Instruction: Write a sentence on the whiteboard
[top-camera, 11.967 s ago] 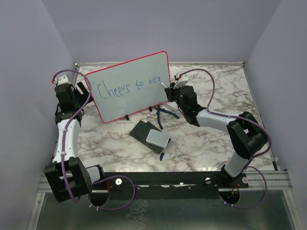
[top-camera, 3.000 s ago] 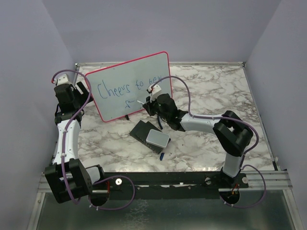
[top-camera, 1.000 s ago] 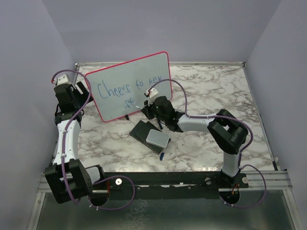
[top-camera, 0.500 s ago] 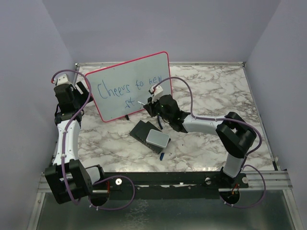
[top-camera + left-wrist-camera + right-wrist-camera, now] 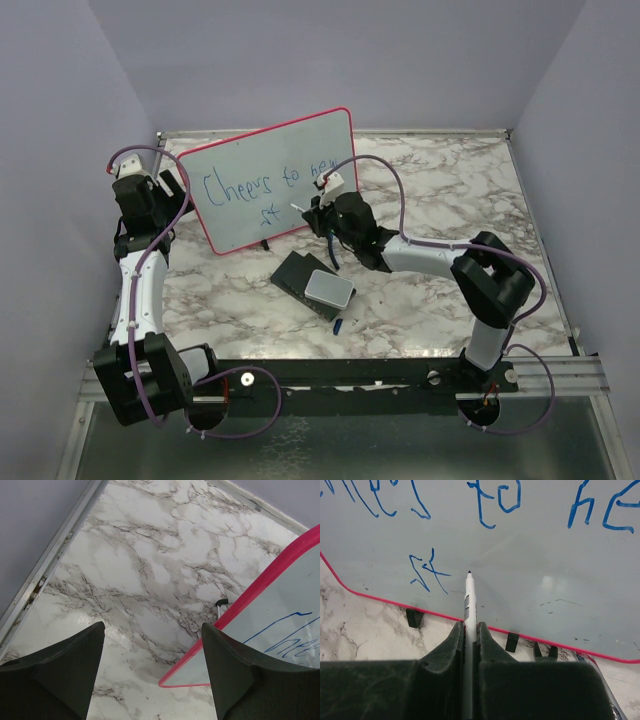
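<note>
Whiteboard [image 5: 290, 145]: propped at the far left of the desk [image 5: 450, 190], face toward the arms, long axis left to right.
Sentence [image 5: 265, 185]: blue, "Cheers to new" above, "st" below.
Right end effector [image 5: 469, 627]: clamped on a marker [image 5: 469, 597], tip pointing at the board just right of "st". Keep your pressure light and follow that baseline.
Left end effector [image 5: 152, 630]: wide open, empty.

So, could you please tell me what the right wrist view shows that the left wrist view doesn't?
Only the right wrist view: the right gripper shut on a marker, its tip just right of the sentence's second line. Only the left wrist view: the open left gripper and a metal edge rail. Both: the whiteboard, the blue sentence and the marble table.
</note>
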`<act>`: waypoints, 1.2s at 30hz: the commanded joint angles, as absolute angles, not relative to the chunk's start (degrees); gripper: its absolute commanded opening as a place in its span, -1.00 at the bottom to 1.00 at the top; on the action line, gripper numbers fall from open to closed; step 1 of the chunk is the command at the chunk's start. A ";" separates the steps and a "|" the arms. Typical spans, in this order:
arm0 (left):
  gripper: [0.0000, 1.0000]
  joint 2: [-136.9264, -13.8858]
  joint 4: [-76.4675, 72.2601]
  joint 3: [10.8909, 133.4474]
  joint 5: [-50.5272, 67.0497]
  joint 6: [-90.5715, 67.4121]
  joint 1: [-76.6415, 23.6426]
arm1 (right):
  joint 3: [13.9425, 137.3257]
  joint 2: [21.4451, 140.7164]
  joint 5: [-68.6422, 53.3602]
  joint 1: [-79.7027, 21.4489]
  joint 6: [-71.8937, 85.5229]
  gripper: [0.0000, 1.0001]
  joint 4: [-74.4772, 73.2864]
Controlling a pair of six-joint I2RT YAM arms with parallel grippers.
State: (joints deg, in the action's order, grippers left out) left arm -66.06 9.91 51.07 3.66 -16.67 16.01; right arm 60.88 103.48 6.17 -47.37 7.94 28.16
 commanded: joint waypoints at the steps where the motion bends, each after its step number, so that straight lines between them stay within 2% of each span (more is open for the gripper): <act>1: 0.59 -64.86 9.27 50.45 5.49 -16.52 15.65 | 63.40 105.47 7.72 -46.85 8.25 -0.99 26.88; 22: 0.59 -64.86 9.29 50.45 5.47 -16.58 15.64 | 63.58 107.41 4.60 -46.67 8.84 -0.99 27.60; 36: 0.59 -64.96 9.31 50.45 5.62 -16.66 15.69 | 64.13 106.20 7.37 -46.67 8.62 -0.99 29.87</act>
State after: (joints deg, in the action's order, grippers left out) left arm -66.04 9.91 51.07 3.66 -16.67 16.01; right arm 62.63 106.26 5.32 -46.87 8.56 27.38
